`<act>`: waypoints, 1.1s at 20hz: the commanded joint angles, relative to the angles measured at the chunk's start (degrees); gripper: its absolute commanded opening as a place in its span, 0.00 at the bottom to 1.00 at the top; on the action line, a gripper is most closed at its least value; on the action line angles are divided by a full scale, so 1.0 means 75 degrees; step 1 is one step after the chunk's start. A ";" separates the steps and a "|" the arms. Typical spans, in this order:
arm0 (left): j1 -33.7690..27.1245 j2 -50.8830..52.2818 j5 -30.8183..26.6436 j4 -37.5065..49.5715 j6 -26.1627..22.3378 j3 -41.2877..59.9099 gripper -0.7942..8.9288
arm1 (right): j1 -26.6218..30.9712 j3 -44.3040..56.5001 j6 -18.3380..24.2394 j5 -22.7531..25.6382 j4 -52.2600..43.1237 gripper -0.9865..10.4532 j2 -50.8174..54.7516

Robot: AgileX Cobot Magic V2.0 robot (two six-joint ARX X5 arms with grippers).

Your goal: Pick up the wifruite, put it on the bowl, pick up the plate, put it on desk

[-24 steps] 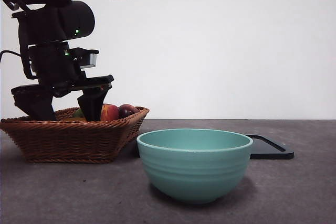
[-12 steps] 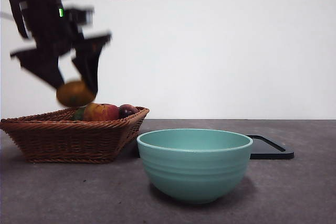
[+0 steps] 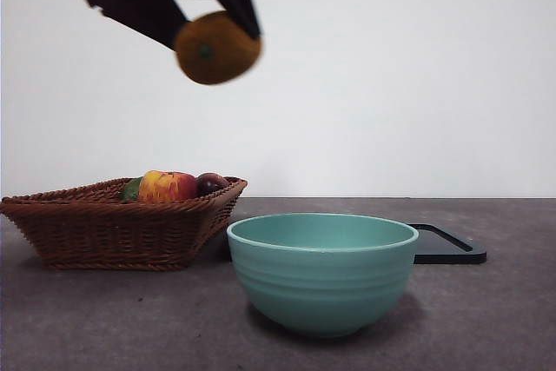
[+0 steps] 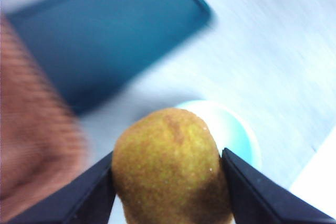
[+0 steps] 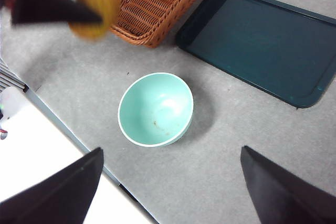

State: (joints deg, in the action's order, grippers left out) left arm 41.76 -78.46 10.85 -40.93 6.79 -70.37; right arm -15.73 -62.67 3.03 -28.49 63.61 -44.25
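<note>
My left gripper (image 3: pixel 211 19) is shut on the wifruite (image 3: pixel 217 48), an oval orange-brown fruit, and holds it high in the air. It hangs above the gap between the basket and the teal bowl (image 3: pixel 321 271). In the left wrist view the wifruite (image 4: pixel 170 169) sits between both jaws, with the bowl's rim (image 4: pixel 247 140) behind it. The bowl (image 5: pixel 155 109) holds nothing. The plate (image 3: pixel 447 247), a dark flat rectangular tray, lies on the desk (image 3: pixel 486 327) behind the bowl to the right. My right gripper (image 5: pixel 170 151) is open, high above the desk.
A brown wicker basket (image 3: pixel 113 228) stands at the left. In it are a red-yellow apple (image 3: pixel 168 186), a dark purple fruit (image 3: pixel 211 183) and something green (image 3: pixel 132 188). A white surface (image 5: pixel 47 161) borders the desk's near edge.
The left gripper closed on the wifruite in the basket, lifted it out, and has carried it up and to the right, towards the bowl.
</note>
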 commanded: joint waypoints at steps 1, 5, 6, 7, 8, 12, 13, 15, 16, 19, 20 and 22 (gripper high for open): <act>0.0440 -0.0466 0.0020 0.0067 0.0012 -0.0157 0.33 | -0.0035 -0.0143 -0.0003 0.0006 -0.0076 0.45 -0.0035; 0.0973 -0.1323 0.0015 0.0254 -0.0038 -0.0157 0.33 | -0.0035 -0.0143 -0.0003 0.0003 -0.0073 0.45 -0.0035; 0.1067 -0.1542 0.0006 0.0370 -0.0047 -0.0157 0.33 | -0.0035 -0.0143 -0.0003 0.0003 -0.0073 0.45 -0.0035; 0.1148 -0.1749 -0.0003 0.0484 -0.0047 -0.0157 0.33 | -0.0035 -0.0143 -0.0003 0.0003 -0.0073 0.45 -0.0032; 0.1221 -0.1947 -0.0096 0.0603 -0.0050 -0.0157 0.33 | -0.0035 -0.0143 -0.0003 0.0003 -0.0070 0.45 -0.0035; 0.1495 -0.2643 -0.0854 0.0903 -0.0286 -0.0157 0.33 | -0.0035 -0.0143 -0.0003 0.0003 -0.0073 0.45 -0.0035; 0.1539 -0.2783 -0.0933 0.0927 -0.0350 -0.0157 0.33 | -0.0035 -0.0143 -0.0003 0.0006 -0.0073 0.45 -0.0035; 0.1620 -0.3028 -0.0944 0.1008 -0.0393 -0.0157 0.33 | -0.0035 -0.0143 -0.0003 0.0006 -0.0073 0.45 -0.0035; 0.1655 -0.3136 -0.0947 0.1058 -0.0393 -0.0157 0.33 | -0.0035 -0.0143 -0.0003 0.0006 -0.0073 0.45 -0.0035; 0.1754 -0.3351 -0.1026 0.1046 -0.0431 -0.0157 0.34 | -0.0035 -0.0143 -0.0003 0.0006 -0.0073 0.45 -0.0035; 0.1789 -0.3381 -0.1035 0.1055 -0.0449 -0.0157 0.34 | -0.0035 -0.0143 0.0000 0.0006 -0.0073 0.45 -0.0035; 0.1827 -0.3386 -0.1087 0.1119 -0.0446 -0.0157 0.40 | -0.0035 -0.0143 -0.0003 0.0006 -0.0073 0.45 -0.0035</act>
State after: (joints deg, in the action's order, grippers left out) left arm 54.74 -102.69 2.92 -33.08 3.97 -70.37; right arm -15.73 -62.67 3.03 -28.47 63.61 -44.25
